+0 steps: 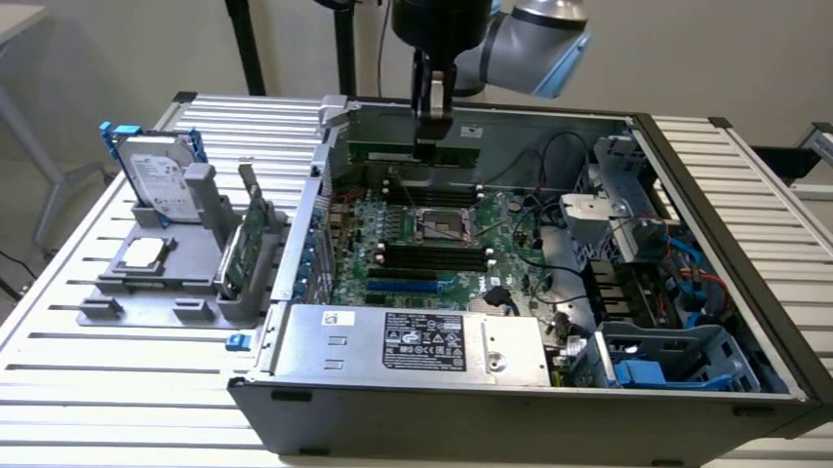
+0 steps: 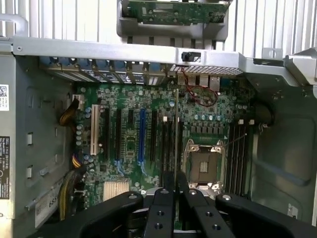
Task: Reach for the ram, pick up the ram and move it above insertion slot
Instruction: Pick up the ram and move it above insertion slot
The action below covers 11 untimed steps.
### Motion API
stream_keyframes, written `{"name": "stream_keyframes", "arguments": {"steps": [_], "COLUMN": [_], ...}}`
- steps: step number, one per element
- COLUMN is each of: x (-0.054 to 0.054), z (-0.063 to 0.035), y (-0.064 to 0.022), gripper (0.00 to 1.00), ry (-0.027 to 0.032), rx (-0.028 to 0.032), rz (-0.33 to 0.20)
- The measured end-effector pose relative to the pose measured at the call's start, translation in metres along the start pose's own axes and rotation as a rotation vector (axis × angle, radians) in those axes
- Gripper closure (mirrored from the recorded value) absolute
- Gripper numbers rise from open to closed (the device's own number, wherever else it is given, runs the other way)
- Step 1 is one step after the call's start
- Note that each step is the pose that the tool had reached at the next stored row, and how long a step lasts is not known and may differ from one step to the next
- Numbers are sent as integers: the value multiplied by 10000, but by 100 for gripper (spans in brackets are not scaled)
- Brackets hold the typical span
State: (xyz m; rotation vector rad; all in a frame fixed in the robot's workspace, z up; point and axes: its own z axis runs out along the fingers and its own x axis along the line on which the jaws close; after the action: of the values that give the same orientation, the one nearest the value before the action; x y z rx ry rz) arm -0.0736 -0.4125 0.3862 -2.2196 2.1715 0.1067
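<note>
The black two-fingered gripper [image 1: 431, 119] hangs over the far side of the open grey computer case [image 1: 521, 405]. Its fingers [image 2: 163, 210] are closed tight on the ram [image 1: 414, 154], a long, thin green circuit-board stick held edge-on, clear above the green motherboard [image 1: 430, 249] and its black memory slots [image 2: 168, 144]. On the exterior view's left, a silver hard drive [image 1: 156, 180] stands in a grey fixture [image 1: 143, 278].

Green ram [image 1: 414, 153] held edge-down above the motherboard slots.
</note>
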Motion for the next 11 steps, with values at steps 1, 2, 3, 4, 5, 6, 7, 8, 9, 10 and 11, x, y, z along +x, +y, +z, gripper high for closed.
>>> {"name": "stream_keyframes", "arguments": {"steps": [1, 2, 3, 4, 5, 6, 7, 8, 9, 10, 11], "x": [-32, -65, -92, -120, -141, -159, -177, -192, -204, -217, -227], "z": [8, 15, 21, 27, 33, 38, 43, 47, 49, 51, 53], "y": [-23, -46, -66, -90, -108, -125, -141, -157, -172, -186, -198], "gripper": [87, 87, 87, 87, 87, 87, 87, 87, 87, 87, 87], "ry": [0, 0, 0, 0, 0, 0, -1, -1, -1, 0, -1], "rx": [1, 1, 0, 0, 0, 1, 1, 1, 2, 4, 6], "rz": [0, 0, 0, 0, 1, 0, 0, 2, 5, 7, 9]}}
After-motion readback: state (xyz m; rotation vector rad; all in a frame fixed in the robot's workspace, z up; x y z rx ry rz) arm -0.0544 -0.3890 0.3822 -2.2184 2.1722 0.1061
